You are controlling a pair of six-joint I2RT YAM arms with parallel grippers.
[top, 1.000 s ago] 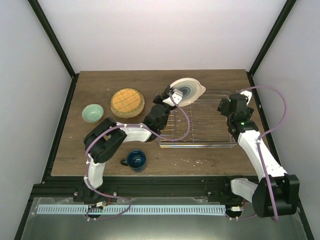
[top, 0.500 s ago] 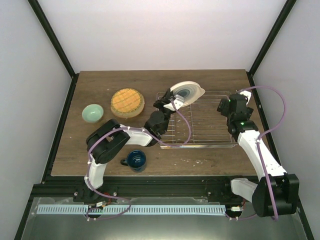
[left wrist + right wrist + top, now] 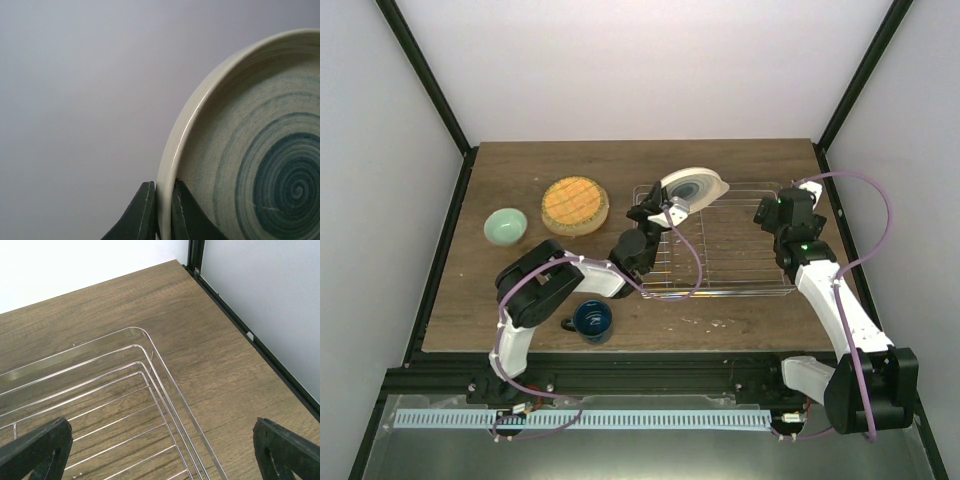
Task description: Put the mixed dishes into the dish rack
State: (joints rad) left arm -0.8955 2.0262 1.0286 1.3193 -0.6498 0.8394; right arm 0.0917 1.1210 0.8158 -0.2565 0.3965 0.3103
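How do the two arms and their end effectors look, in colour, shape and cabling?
The left arm and right arm have white links with black joints. A thin purple cable loops along each. A small green light glows on the right arm. The left end effector and right end effector have black fingers.

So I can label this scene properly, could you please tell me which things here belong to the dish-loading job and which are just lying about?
Job: ringed plate, held by the left gripper; orange plate; bowl; mug; rack.
Not the job: table; white toothed strip in front.
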